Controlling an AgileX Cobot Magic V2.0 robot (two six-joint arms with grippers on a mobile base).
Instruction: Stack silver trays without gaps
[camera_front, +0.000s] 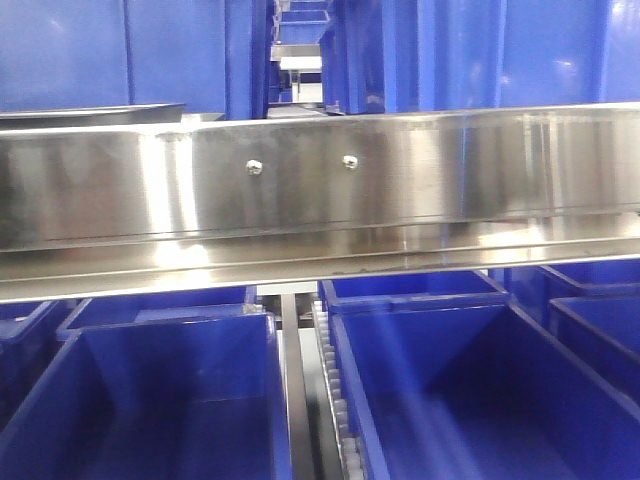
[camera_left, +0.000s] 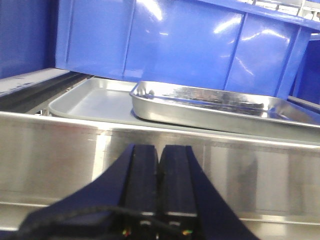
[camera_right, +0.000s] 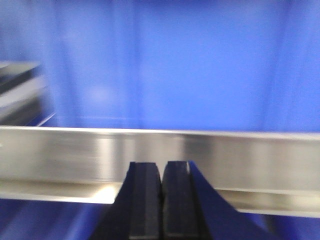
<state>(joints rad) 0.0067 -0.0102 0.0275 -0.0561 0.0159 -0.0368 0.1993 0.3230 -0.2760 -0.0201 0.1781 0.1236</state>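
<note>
In the left wrist view two silver trays lie on the shelf behind the rail. The lower tray (camera_left: 87, 102) lies flat at the left. The upper tray (camera_left: 215, 107) rests across it, shifted to the right and slightly askew. My left gripper (camera_left: 160, 150) is shut and empty, in front of the rail and below the trays. My right gripper (camera_right: 162, 167) is shut and empty, facing the rail with a blue bin wall behind it. In the front view only a thin tray edge (camera_front: 90, 110) shows at the upper left. Neither gripper shows there.
A long brushed-steel shelf rail (camera_front: 320, 180) with two screw heads crosses the front view; it also shows in both wrist views (camera_left: 55, 155) (camera_right: 250, 155). Deep blue bins stand above (camera_left: 175, 40) and below it (camera_front: 160, 400) (camera_front: 480, 390). A roller track (camera_front: 335, 400) runs between the lower bins.
</note>
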